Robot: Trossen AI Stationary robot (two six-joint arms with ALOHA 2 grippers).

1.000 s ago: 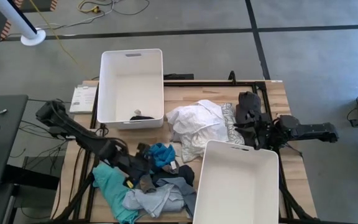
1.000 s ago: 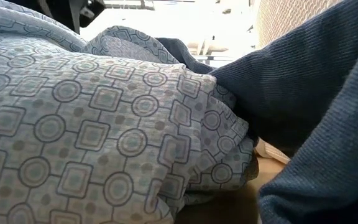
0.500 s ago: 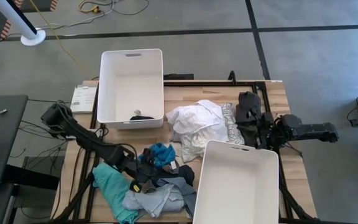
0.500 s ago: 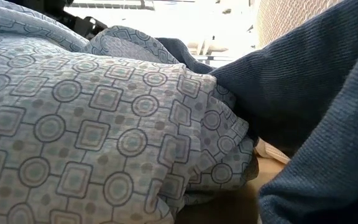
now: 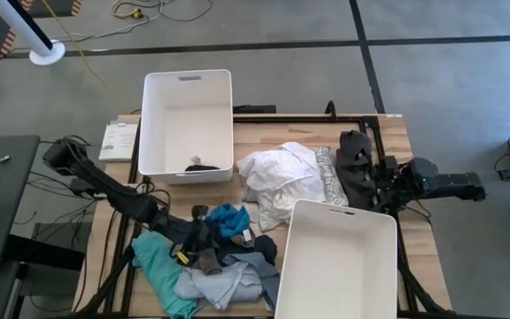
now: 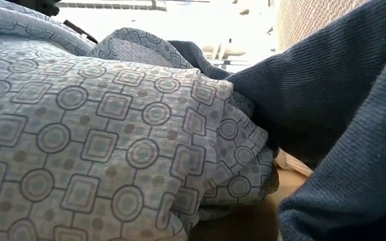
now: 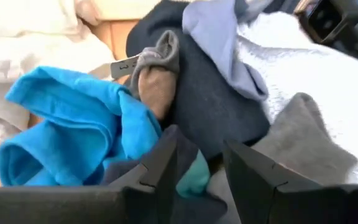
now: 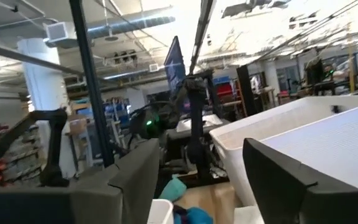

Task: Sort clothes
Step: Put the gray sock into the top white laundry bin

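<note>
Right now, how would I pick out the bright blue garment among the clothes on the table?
Start in the high view at the empty white rectangular plastic bin at the table's near edge. Just to its left lies a heap of soft garments, where the left claw works. The bright blue crumpled fabric piece sits at that heap's far edge, far more vivid than the teal cloth and dark pieces beside it.

From worktop height, the patterned cloth (image 6: 99,147) and a dark blue garment (image 6: 327,114) block nearly everything behind. The small dark thing (image 5: 204,166) in the far bin (image 5: 187,124) is too tiny to identify.
</note>
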